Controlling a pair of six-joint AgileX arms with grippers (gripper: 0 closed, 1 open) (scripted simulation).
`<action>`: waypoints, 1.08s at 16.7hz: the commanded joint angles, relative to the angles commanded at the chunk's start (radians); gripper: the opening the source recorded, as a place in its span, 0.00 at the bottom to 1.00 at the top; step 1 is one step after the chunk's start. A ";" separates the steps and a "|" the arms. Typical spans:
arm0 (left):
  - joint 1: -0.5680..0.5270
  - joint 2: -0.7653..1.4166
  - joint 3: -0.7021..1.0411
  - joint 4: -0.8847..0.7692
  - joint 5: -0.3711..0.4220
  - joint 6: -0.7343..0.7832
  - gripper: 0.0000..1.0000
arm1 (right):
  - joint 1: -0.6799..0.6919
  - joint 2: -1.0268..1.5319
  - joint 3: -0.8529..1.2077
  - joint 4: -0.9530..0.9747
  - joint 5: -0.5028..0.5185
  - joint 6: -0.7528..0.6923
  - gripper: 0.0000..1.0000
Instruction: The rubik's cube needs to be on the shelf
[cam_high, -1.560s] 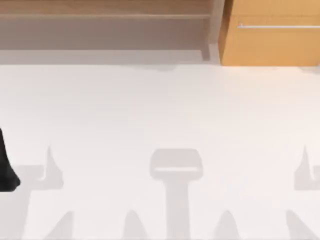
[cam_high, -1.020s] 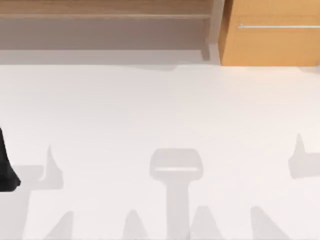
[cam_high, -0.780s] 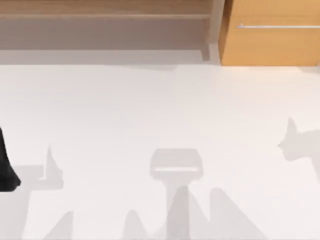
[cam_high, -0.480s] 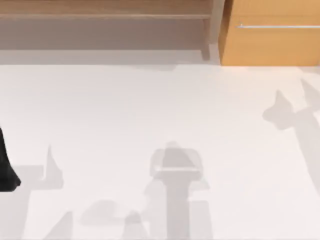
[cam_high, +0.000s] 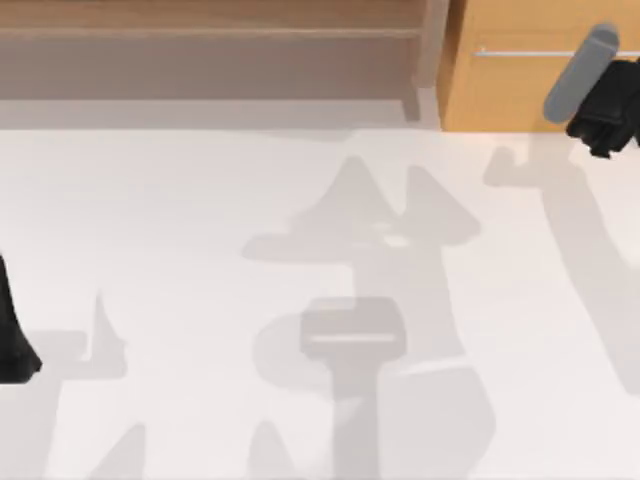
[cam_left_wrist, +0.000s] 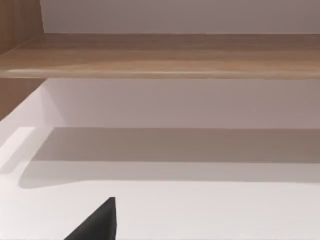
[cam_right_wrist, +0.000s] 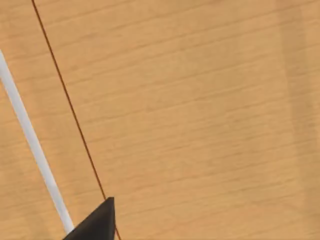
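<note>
The rubik's cube is out of view. The shelf (cam_high: 210, 30) is a long light-brown wooden ledge along the table's far edge at the left, with a shadowed recess beneath it and an upright post at its right end. In the left wrist view the shelf (cam_left_wrist: 165, 55) lies straight ahead. My right gripper (cam_high: 605, 105) hangs at the far right, over the front of the orange-wood cabinet (cam_high: 520, 90). My left arm (cam_high: 12, 340) is parked at the table's left edge.
The cabinet has a silver bar handle (cam_high: 530, 52), and in the right wrist view the cabinet front (cam_right_wrist: 200, 100) and its handle (cam_right_wrist: 30, 140) are very close. The white table (cam_high: 200, 220) carries broad arm shadows across its middle.
My right arm has swung in from beyond the right edge to the cabinet front at the far right. Its shadow has swept up across the table. The left arm has stayed still.
</note>
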 joint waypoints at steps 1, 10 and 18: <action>0.000 0.000 0.000 0.000 0.000 0.000 1.00 | 0.002 0.079 0.031 0.047 0.010 -0.050 1.00; 0.000 0.000 0.000 0.000 0.000 0.000 1.00 | 0.006 0.411 0.157 0.252 0.056 -0.259 1.00; 0.000 0.000 0.000 0.000 0.000 0.000 1.00 | -0.003 0.441 0.227 0.213 0.048 -0.259 1.00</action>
